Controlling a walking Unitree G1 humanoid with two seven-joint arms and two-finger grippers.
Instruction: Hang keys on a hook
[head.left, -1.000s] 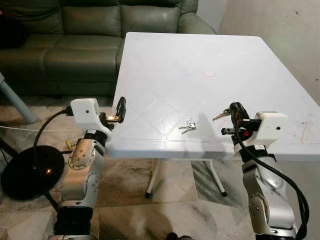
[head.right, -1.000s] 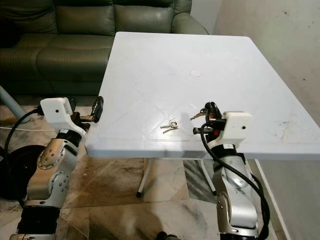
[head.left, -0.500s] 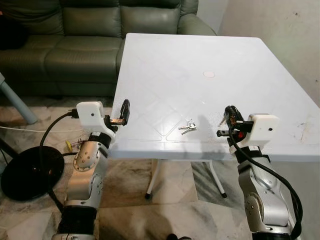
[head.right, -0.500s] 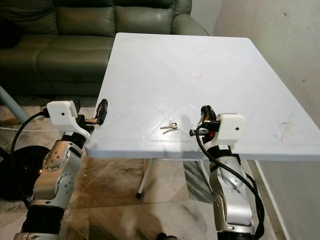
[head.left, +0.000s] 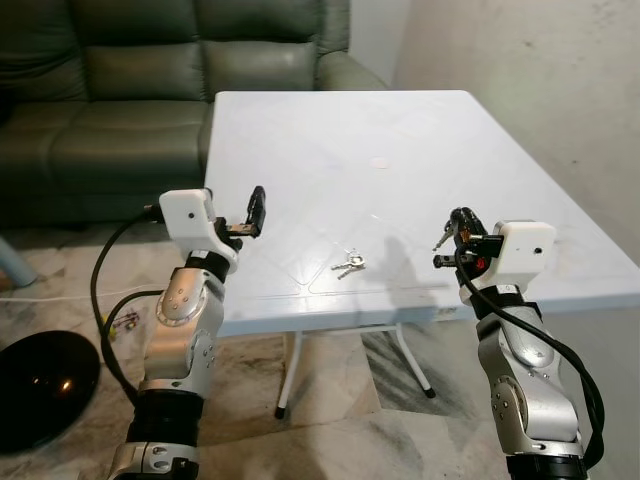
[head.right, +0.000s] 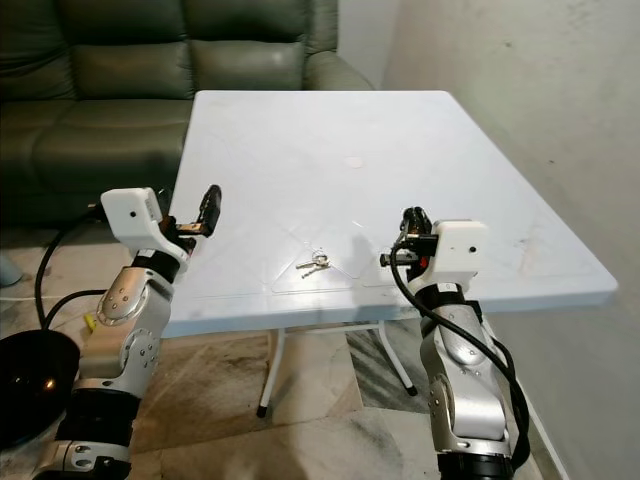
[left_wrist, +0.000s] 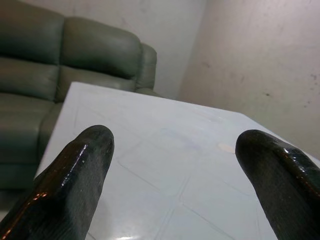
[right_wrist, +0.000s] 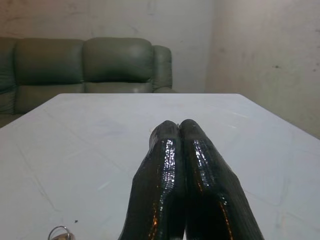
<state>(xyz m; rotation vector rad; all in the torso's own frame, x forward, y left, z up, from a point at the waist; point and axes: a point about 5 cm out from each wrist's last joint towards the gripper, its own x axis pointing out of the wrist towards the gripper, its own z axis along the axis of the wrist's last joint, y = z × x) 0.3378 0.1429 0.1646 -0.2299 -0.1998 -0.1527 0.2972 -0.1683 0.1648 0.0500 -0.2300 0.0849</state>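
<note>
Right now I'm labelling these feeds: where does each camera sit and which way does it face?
Left eye, right eye: head-mounted, looking down at the white table, keys, both arms.
Left wrist: along the open left gripper, facing the sofa.
Right wrist: along the shut right gripper, same sofa; key ring at its edge.
All share the table.

Keys flat on the white surface

The keys (head.left: 348, 264) are a small silvery bunch on a ring, lying flat near the front edge of the surface (head.left: 330, 140), about midway across it. The ring sits toward the far right of the bunch and the blades fan toward the near left. Nothing touches them; no hook can be made out.
</note>
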